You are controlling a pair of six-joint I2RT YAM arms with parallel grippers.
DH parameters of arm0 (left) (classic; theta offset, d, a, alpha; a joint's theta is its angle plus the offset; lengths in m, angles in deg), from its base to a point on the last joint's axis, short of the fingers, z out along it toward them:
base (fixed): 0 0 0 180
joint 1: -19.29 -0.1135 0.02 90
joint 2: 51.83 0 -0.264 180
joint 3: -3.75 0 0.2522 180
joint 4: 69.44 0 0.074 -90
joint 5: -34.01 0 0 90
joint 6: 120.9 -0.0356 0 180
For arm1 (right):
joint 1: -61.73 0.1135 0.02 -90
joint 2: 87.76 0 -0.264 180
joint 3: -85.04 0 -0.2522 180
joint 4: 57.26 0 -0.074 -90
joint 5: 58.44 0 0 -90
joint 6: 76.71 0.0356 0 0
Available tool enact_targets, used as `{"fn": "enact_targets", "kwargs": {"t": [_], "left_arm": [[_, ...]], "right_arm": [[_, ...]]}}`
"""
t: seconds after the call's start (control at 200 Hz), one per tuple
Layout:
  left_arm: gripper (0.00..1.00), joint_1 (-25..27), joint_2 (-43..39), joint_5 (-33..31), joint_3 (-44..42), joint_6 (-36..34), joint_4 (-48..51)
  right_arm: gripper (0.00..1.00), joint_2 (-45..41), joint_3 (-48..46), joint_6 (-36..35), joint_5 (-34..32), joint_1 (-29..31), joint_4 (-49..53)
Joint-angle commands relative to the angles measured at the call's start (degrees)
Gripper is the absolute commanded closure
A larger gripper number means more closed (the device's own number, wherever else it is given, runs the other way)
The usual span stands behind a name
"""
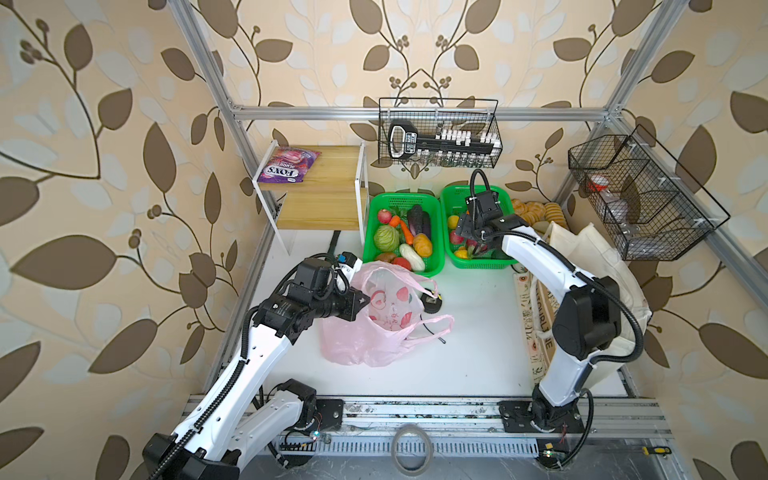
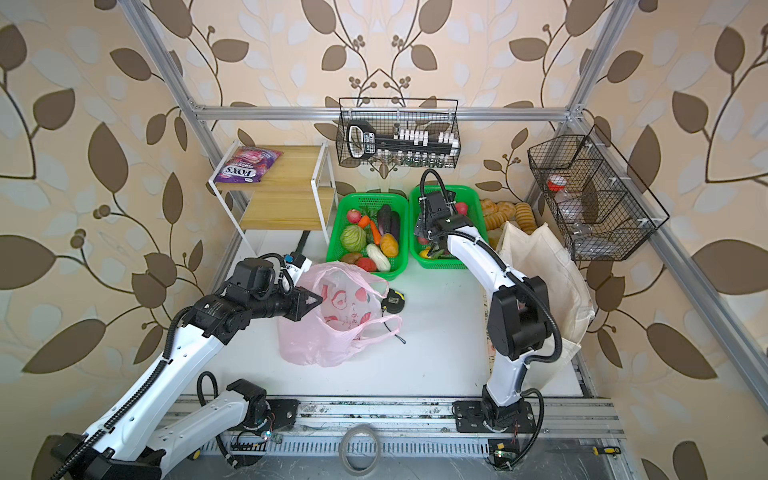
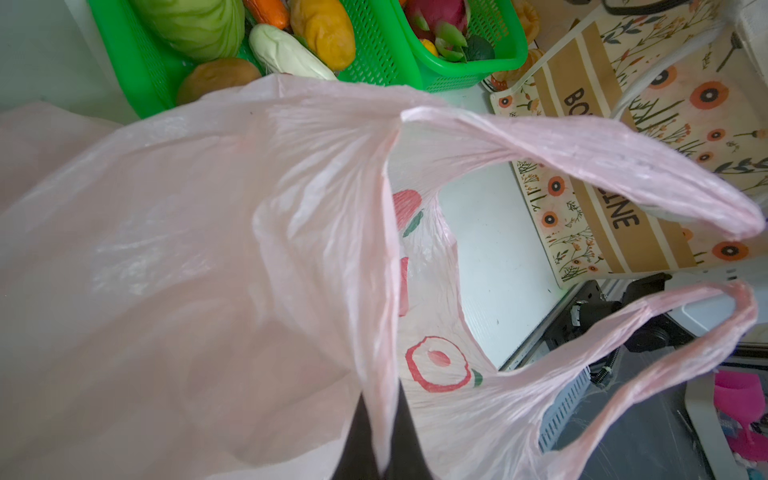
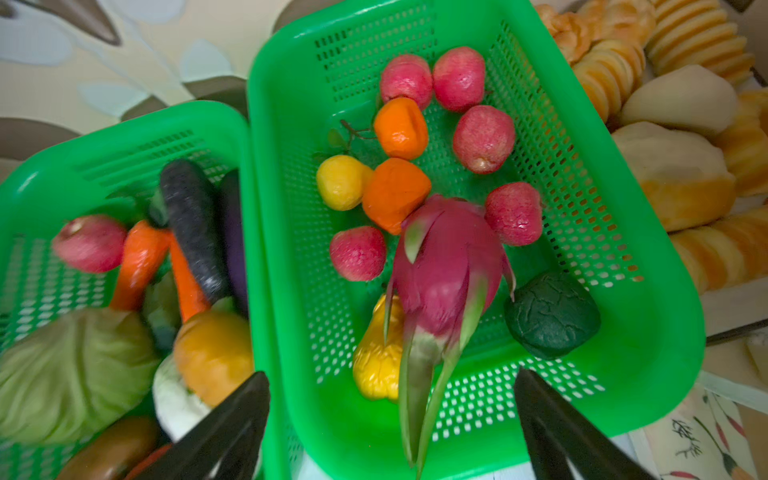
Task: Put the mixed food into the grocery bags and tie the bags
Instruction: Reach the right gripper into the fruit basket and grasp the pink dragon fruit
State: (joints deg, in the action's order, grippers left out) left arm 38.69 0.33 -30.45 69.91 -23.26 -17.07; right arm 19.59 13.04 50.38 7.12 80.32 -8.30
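My left gripper (image 3: 381, 419) is clamped shut on the rim of the thin pink plastic bag (image 1: 353, 345), two loop handles loose, out on the white table (image 1: 478, 353). My right gripper (image 4: 395, 432) hangs wide open over one of two green mesh baskets (image 4: 656, 340). Inside are one pink dragon fruit (image 4: 444, 270) between my fingers, untouched, two oranges (image 4: 395, 193), five red round fruits (image 4: 484, 137) and two yellow ones (image 4: 343, 180). One cream floral tote (image 1: 602, 249) lies alongside.

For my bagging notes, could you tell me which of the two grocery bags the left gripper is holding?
The thin pink plastic bag, its rim pinched in the left gripper; the floral canvas tote lies ungripped.
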Motion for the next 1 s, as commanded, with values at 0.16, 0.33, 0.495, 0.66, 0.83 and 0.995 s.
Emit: {"fn": "enact_targets", "kwargs": {"t": [0.16, 0.33, 0.495, 0.66, 0.83, 0.995], "left_arm": [[1.00, -0.50, -0.07, 0.97, -0.48, -0.06, -5.21], [1.00, -0.50, 0.99, 1.35, -0.14, -0.26, -4.95], [1.00, -0.50, 1.28, 1.38, -0.10, -0.09, -4.68], [1.00, -0.50, 1.20, 1.03, 0.57, -0.10, -3.66], [1.00, -0.50, 0.84, 0.08, 0.60, 0.58, -3.89], [1.00, -0.50, 1.23, -0.35, 0.51, 3.51, -4.33]], "right_arm": [[0.00, 8.67, 4.62, 5.71, 0.86, -4.49, 1.02], [0.00, 14.73, 7.90, 5.70, 7.74, -6.11, 1.47], [0.04, 17.35, 6.39, 6.50, 8.79, -6.29, -0.13], [0.22, 17.94, 6.40, 4.56, 10.57, -6.21, -0.24], [0.35, 11.06, 6.10, 0.00, 7.95, -5.82, -0.16], [0.36, 1.90, 3.21, -5.54, 9.57, -4.72, -3.40]]}}
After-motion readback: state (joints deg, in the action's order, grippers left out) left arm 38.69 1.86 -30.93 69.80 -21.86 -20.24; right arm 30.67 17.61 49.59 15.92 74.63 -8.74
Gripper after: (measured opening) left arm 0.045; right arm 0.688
